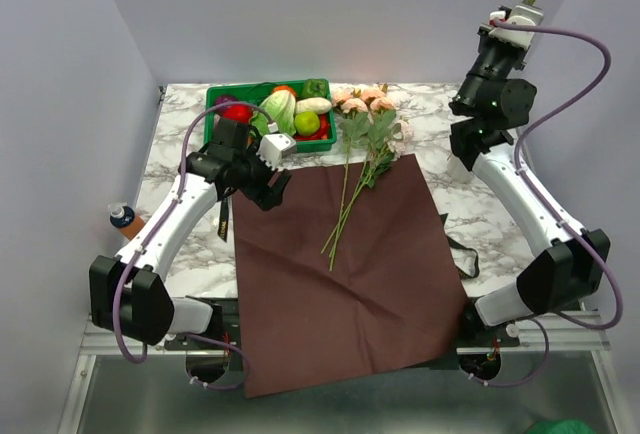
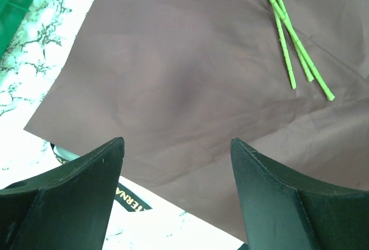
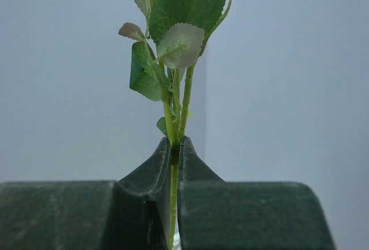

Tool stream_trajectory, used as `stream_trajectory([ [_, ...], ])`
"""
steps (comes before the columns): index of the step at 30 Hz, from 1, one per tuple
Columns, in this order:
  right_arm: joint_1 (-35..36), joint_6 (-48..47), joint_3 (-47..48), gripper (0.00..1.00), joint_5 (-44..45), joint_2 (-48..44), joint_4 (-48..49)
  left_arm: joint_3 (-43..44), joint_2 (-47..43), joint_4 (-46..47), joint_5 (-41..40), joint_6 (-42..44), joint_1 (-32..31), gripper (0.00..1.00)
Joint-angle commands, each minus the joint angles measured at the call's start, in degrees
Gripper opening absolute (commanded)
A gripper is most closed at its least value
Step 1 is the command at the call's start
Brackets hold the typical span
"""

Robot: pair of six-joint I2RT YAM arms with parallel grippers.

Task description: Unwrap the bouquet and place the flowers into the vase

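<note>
**One stem aloft, three on the paper**

I count three peach-pink flowers (image 1: 365, 102) lying on the marble table (image 1: 180, 154). Their blooms are just beside the green tray (image 1: 214, 100), and their three stem ends (image 2: 288, 37) rest on the single flat sheet of dark red paper (image 1: 340, 294).

The right gripper (image 3: 176, 146) is raised high at the far right, pinched tight on a fourth leafy stem (image 3: 173, 117). Its top is cut off by the frame in both views, so I cannot see a bloom.

The left gripper (image 2: 177, 143) hangs wide apart over the paper's far-left part, holding nothing.

I can see two black ribbon pieces, one at each side of the paper. The left ribbon (image 2: 130, 201) carries gold lettering, mostly hidden by a finger; I read only "TERNA".

One orange bottle (image 1: 124, 219) stands at the left edge, half hidden by the arm.
</note>
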Motion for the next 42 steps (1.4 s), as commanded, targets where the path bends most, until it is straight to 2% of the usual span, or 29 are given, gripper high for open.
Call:
stream_trajectory([
  [1,-1.9,-15.5,-1.0,0.01,2.5,3.0,22.5,3.1,1.9,-0.2,4.9,0.7,2.4,0.83],
  [4,-3.5,-17.1,-1.5,0.01,3.8,4.5,27.9,5.7,3.7,-1.9,6.8,1.8,3.5,0.83],
  [12,-5.3,-16.7,-6.0,0.01,5.5,4.9,29.3,10.5,7.4,-4.0,10.4,2.4,5.9,0.83],
  [27,-7.0,-14.9,-13.8,0.01,6.5,9.0,36.7,10.0,7.3,-5.7,13.0,4.6,8.6,0.83],
  [33,-7.2,-16.2,-13.2,0.01,6.1,10.9,39.0,9.9,6.9,-6.0,14.3,4.8,10.1,0.83],
  [42,-7.6,-19.1,-6.8,0.01,3.8,11.0,40.0,8.6,6.4,-5.9,15.2,4.8,10.6,0.82],
])
